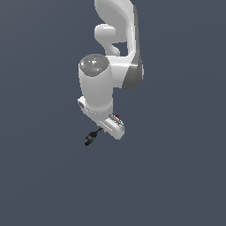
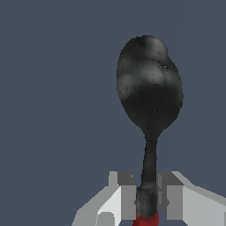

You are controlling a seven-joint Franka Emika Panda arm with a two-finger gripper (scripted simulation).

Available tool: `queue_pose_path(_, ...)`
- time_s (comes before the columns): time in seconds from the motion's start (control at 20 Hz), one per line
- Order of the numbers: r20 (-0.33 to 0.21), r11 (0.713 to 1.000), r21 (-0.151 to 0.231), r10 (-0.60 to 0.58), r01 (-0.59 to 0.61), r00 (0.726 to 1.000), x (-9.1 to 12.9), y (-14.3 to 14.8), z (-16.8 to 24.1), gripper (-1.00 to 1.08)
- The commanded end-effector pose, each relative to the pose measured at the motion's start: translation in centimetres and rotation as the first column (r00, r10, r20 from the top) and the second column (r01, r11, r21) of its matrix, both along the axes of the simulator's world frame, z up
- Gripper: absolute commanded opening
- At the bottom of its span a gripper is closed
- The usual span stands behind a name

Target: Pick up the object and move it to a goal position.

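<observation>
Jaws clamped tight on the tool (image 2: 149, 97), one finger (image 2: 126, 196) on each side of its neck, pressing right against it in the wrist view! The gripper (image 2: 148, 198) has the thin dark shaft pinched between the two grey pads, and just at the picture's edge, behind the fingers, a bit of red shaft shows. Beyond the fingertips the black bulbous end swells out, spoon-like, glossy with grey patches, standing well clear of the fingers against plain slate-blue. Over to the exterior view: the white arm (image 1: 112, 66) comes down from twelve o'clock, its wrist at the centre, and the gripper (image 1: 106, 128) sits just under it. The tool (image 1: 91, 138) sticks out from the hand toward seven o'clock, black bulb outermost. A tiny red spot shows on the hand's other side, at about one o'clock from the bulb. Whether the tool is touching any surface, I cannot tell; the background is one flat colour all round.
</observation>
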State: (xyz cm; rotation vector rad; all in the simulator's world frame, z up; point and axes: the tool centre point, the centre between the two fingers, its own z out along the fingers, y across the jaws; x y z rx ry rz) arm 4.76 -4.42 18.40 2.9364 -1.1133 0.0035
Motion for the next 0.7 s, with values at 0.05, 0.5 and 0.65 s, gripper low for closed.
queue_pose_path(0.05,-0.001,1.000,0.000,0.001,-0.001,1.000,1.0,-0.9,1.6,-1.00)
queue_pose_path(0.5,-0.002,1.000,0.001,0.002,-0.002,1.000,2.4,-2.0,3.5,-1.00)
queue_pose_path(0.65,-0.002,1.000,0.001,0.002,-0.002,1.000,2.5,-2.1,3.6,-1.00)
